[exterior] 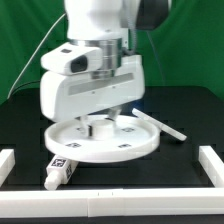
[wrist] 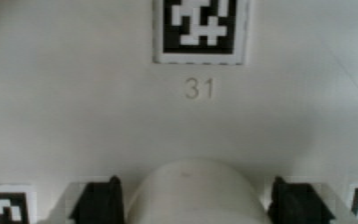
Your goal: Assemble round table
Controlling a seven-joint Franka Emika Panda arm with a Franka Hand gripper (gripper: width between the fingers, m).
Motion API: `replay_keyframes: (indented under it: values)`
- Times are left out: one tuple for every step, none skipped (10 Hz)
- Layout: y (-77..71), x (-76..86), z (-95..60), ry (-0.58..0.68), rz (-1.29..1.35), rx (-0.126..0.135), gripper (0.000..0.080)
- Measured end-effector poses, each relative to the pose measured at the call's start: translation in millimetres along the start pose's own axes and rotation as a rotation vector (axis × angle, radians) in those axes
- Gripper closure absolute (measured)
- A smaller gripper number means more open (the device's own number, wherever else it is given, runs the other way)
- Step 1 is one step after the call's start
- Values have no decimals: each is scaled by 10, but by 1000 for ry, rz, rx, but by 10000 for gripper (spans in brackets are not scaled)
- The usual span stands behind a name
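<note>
Black counter [exterior: 190, 112] under a green backdrop has the round disc [exterior: 128, 148] held up above it at lower centre of the exterior view, with the hand [exterior: 92, 122] directly above it, narrowed onto the upright leg [wrist: 197, 195], whose long axis points down near the disc's middle.

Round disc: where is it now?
The round disc is held up above the black table in the middle of the exterior view, directly under the gripper; a tagged white part lies by its rim toward the view's lower left.

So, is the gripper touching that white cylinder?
Touching. The wrist view shows the fingers flush against both sides of the cylinder, with no gap.
</note>
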State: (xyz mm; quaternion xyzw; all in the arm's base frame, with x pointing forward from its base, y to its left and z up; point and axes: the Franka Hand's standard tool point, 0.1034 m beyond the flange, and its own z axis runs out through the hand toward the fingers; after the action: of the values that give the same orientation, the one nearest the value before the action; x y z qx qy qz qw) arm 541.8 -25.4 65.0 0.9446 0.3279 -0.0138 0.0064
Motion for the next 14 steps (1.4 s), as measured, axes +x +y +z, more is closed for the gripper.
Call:
replay_keyframes:
  values:
    - [-8,303,3,5,14,-2,397]
    - [-8,427,20,13,6,-7,397]
    - [-4,387,36,8,8,-4,397]
    - [-4,380,45,7,8,-3,397]
    - [-9,381,51,6,7,-3,397]
    - [-26,393,66,7,11,-5,397]
    - [-114,459,121,17,20,-9,397]
    - [-193,520,178,15,20,-5,397]
    - [-235,545,239,14,19,-2,397]
    - [-249,542,339,17,18,-3,397]
    - [-258,547,363,27,18,-10,397]
    - [-266,553,373,44,17,-21,397]
    - [-272,556,385,65,16,-35,397]
    - [-290,531,386,71,16,-39,397]
